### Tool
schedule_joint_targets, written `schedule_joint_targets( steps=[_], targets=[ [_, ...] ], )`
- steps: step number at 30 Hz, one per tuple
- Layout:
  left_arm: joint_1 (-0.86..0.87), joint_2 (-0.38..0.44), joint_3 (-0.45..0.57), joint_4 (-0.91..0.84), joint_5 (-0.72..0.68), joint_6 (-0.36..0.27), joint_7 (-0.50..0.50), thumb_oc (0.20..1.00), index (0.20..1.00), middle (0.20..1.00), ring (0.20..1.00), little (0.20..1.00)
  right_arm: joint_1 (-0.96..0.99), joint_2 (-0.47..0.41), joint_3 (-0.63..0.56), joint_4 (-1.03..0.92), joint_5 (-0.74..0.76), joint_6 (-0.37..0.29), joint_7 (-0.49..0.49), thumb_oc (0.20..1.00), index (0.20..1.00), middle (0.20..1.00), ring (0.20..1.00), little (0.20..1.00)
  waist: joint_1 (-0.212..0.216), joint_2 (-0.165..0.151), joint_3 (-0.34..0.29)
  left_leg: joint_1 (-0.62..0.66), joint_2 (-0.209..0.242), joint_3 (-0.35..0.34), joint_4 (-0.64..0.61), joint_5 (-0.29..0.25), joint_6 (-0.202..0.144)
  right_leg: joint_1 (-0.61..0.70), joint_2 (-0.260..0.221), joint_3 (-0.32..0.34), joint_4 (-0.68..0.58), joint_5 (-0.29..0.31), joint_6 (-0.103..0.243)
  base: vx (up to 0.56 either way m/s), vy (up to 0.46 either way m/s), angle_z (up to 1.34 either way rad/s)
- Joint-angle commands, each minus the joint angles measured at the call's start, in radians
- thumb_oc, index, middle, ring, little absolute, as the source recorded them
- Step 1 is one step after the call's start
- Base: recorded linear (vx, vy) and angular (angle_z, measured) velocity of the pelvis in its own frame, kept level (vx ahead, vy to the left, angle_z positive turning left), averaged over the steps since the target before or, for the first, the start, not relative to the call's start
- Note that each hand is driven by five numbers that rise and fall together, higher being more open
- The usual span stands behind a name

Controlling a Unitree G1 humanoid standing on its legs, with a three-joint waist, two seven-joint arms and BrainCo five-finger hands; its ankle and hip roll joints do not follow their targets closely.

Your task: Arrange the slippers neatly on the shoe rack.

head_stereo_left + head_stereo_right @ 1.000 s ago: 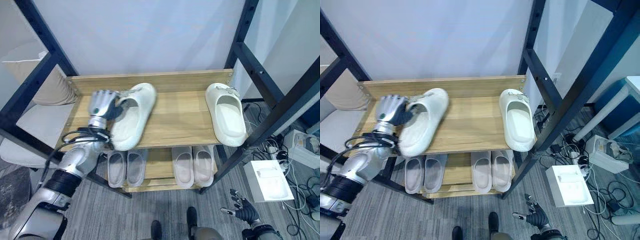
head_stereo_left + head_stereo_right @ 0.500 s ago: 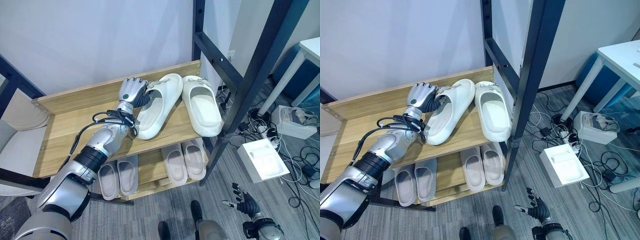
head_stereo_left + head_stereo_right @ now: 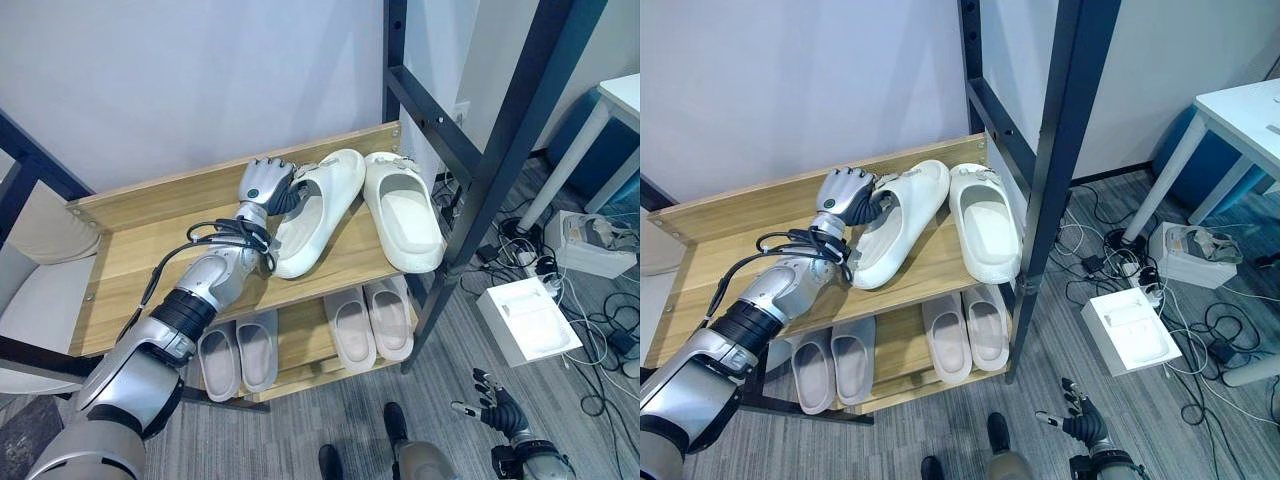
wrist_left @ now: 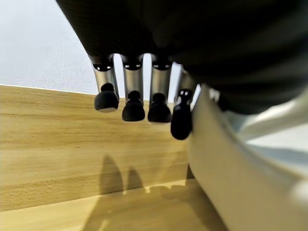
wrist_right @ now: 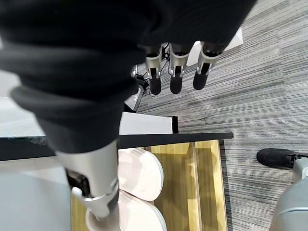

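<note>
Grey carpet floor (image 3: 300, 430) lies under a wooden shoe rack (image 3: 140, 250) that stands against a pale wall (image 3: 180, 80). Dark metal posts (image 3: 505, 130) rise beside the rack on the right. The rack has a top shelf and a lower shelf (image 3: 300, 345).

On the top shelf, far over to the right side, lie two big cream slippers. The right cream slipper (image 3: 405, 212) lies straight, with its toe toward the wall. The left cream slipper (image 3: 312, 212) lies tilted, and its toe end touches or nearly touches the other one near the back of the shelf. Most of the top shelf to the left of them is bare wood.

The left hand (image 3: 264, 184) is on the tilted slipper near its toe end. Its fingers (image 4: 133, 103) are bent down over the outer edge of the slipper, and the thumb side goes into the opening, so it has hold of the slipper.

On the lower shelf stand two pairs of grey slippers, one pair on the left (image 3: 240, 350) and one pair on the right (image 3: 370, 322). Each pair sits side by side.

A white box (image 3: 528, 325) and some cables (image 3: 600, 340) lie on the floor to the right of the rack.

The right hand (image 3: 497, 410) hangs well above the floor, well away from the rack. Its fingers (image 5: 175, 72) are straight and spread, and it holds nothing.
</note>
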Motion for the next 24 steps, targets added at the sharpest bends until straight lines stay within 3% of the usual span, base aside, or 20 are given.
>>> schedule_joint_targets(
  steps=[1, 16, 17, 18, 24],
  targets=[
    [-0.052, 0.042, 0.092, 0.113, 0.033, 0.04, 0.012, 0.2, 0.2, 0.2, 0.2, 0.2, 0.027, -0.028, -0.005, -0.088, 0.003, -0.029, 0.009, 1.0, 1.0, 1.0, 1.0, 1.0, -0.005, -0.036, -0.005, 0.062, -0.018, -0.05, 0.0, -0.082, -0.019, 0.123, -0.018, -0.032, 0.002, -0.169, 0.079, 0.0, 0.0, 0.0],
    [-0.025, 0.027, 0.11, 0.166, 0.017, 0.057, 0.036, 0.2, 0.2, 0.2, 0.2, 0.2, 0.048, -0.024, 0.015, -0.14, -0.006, -0.021, 0.006, 1.0, 1.0, 1.0, 1.0, 1.0, 0.005, -0.046, -0.006, 0.068, -0.017, -0.054, 0.0, -0.082, -0.017, 0.135, -0.016, -0.038, 0.002, -0.173, 0.078, 0.0, 0.001, 0.0],
    [-0.028, 0.025, 0.108, 0.157, 0.021, 0.055, 0.035, 0.724, 0.724, 0.724, 0.724, 0.724, 0.049, -0.024, 0.016, -0.14, -0.007, -0.019, 0.006, 1.0, 1.0, 1.0, 1.0, 1.0, 0.005, -0.046, -0.006, 0.068, -0.018, -0.055, 0.0, -0.083, -0.016, 0.134, -0.016, -0.038, 0.002, -0.173, 0.078, 0.0, 0.0, 0.0],
    [-0.028, 0.022, 0.107, 0.152, 0.02, 0.054, 0.034, 1.0, 1.0, 1.0, 1.0, 1.0, 0.049, -0.024, 0.018, -0.14, -0.006, -0.019, 0.007, 1.0, 1.0, 1.0, 1.0, 1.0, 0.006, -0.046, -0.005, 0.068, -0.019, -0.055, 0.0, -0.082, -0.016, 0.134, -0.016, -0.038, 0.002, -0.173, 0.078, 0.0, 0.0, 0.0],
    [-0.018, 0.02, 0.125, 0.052, 0.028, 0.044, 0.02, 1.0, 1.0, 1.0, 1.0, 1.0, 0.053, -0.02, 0.017, -0.142, -0.008, -0.014, 0.01, 1.0, 1.0, 1.0, 1.0, 1.0, 0.011, -0.045, -0.005, 0.067, -0.019, -0.058, 0.0, -0.083, -0.015, 0.133, -0.017, -0.041, 0.002, -0.173, 0.078, 0.0, 0.0, 0.0]
  ],
)
